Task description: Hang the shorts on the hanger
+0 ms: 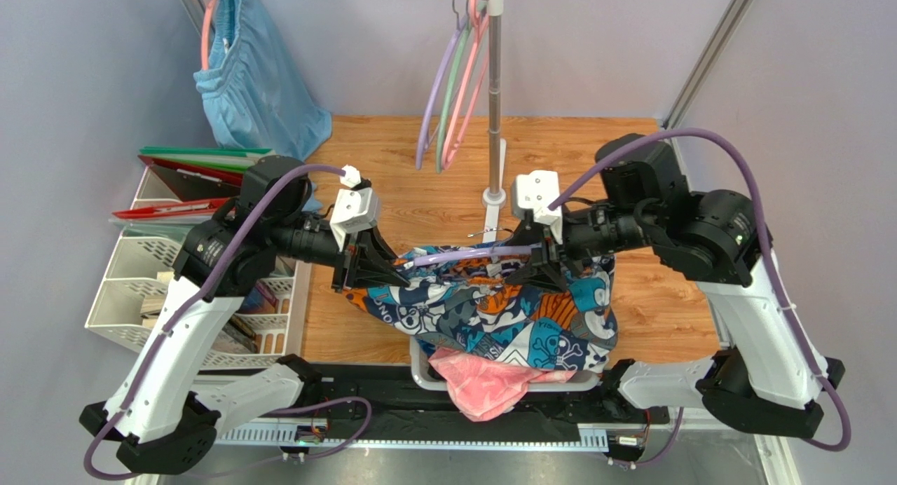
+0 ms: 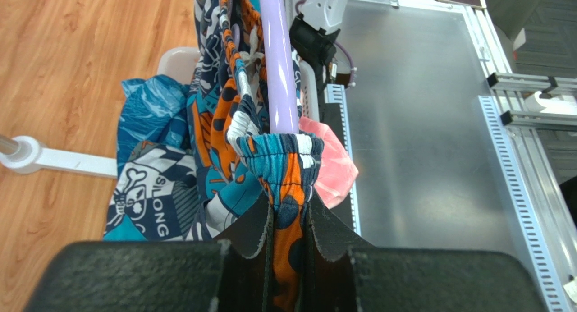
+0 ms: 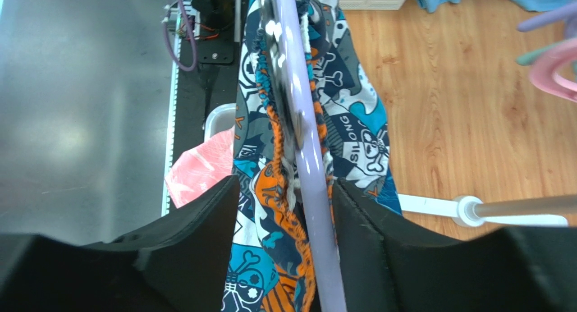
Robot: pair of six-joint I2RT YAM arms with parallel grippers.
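While left jaws pinch shorts (image 2: 284, 163) edge, right jaws loosely straddle hanger (image 3: 298, 122)

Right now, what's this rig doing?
The printed shorts are strung up between the two end effectors, with the waistband running along the lavender hanger. The left end effector is pinched shut on the waistband, where the hanger's tip sits inside it. The right end effector straddles hanger and fabric. It's not clamping yet.
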